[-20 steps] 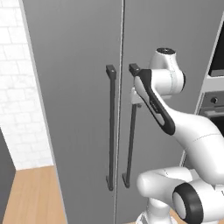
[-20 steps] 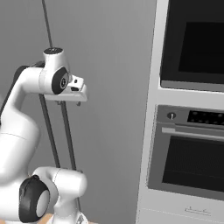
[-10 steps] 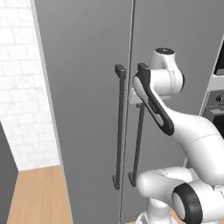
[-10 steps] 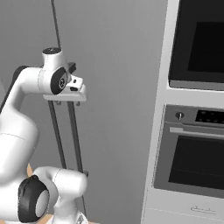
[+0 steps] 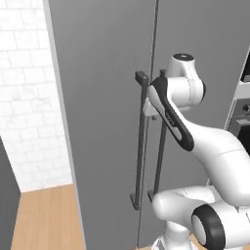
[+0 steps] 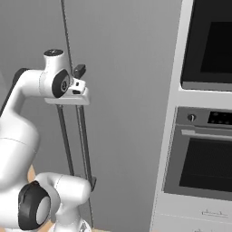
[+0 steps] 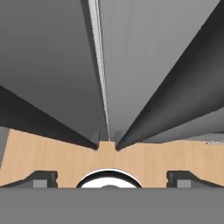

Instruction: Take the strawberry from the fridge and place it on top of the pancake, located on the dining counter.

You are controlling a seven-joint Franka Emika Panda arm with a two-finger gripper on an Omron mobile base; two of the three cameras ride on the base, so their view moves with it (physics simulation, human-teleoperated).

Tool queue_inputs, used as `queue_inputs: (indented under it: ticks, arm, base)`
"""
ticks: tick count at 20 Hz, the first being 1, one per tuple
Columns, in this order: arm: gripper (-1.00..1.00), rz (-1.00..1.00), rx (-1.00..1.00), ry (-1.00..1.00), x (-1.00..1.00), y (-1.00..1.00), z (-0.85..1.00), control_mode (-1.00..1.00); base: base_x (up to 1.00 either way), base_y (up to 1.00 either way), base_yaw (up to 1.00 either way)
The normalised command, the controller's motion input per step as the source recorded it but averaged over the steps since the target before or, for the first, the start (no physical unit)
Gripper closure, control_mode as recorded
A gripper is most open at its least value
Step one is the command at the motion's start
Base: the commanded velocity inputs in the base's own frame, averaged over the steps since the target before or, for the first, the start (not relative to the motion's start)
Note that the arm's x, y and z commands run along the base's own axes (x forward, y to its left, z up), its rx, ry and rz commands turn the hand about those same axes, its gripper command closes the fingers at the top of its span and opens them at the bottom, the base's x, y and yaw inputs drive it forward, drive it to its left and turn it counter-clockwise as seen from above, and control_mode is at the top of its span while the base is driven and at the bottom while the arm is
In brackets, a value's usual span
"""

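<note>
The fridge (image 5: pixel 102 107) stands shut, its two matte grey doors meeting at a thin seam, with two long dark bar handles (image 5: pixel 140 141) running down either side of that seam. The strawberry is not to be seen with the doors closed. The pincer (image 7: pixel 111 177) is up at the top end of the handles, close in front of the doors, pointing downward along them; in the hand view its two dark fingertips (image 7: pixel 41 178) stand wide apart at the lower edge, with nothing between them, and the two handles run away toward the wooden floor (image 7: pixel 48 153) below. In the right base view the hand (image 6: pixel 72 86) sits just beside the upper mount of the right handle (image 6: pixel 84 136). To the right of the fridge is a wall oven (image 6: pixel 204 154) with a dark window, set in a pale cabinet. To the left of the fridge is a white brick wall (image 5: pixel 29 97), and light wooden floor (image 5: pixel 46 215) lies at its foot.
</note>
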Motion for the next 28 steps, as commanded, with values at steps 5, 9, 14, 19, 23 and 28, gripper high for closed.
queue_inputs:
  ticks: [5, 9, 14, 19, 23, 28]
  arm:
    - [-1.00, 0.00, 0.00, 0.00, 0.00, 0.00, 0.00, 1.00]
    - [-1.00, 0.00, 0.00, 0.00, 0.00, 0.00, 0.00, 1.00]
    - [-1.00, 0.00, 0.00, -0.06, 0.04, 0.00, -0.04, -1.00]
    - [-1.00, 0.00, 0.05, -0.33, 0.62, -0.19, -0.17, -1.00]
    - [-1.00, 0.00, 0.11, -0.46, 0.71, -0.10, -0.04, -1.00]
    - [-1.00, 0.00, 0.02, -0.15, 0.66, -0.01, -0.02, -1.00]
  base:
    - [-0.67, 0.00, -0.01]
    - [-0.52, 0.00, -0.01]
    - [-0.10, 0.00, -0.02]
    - [0.00, 0.00, 0.00]
    - [0.00, 0.00, 0.00]
    - [0.00, 0.00, 0.00]
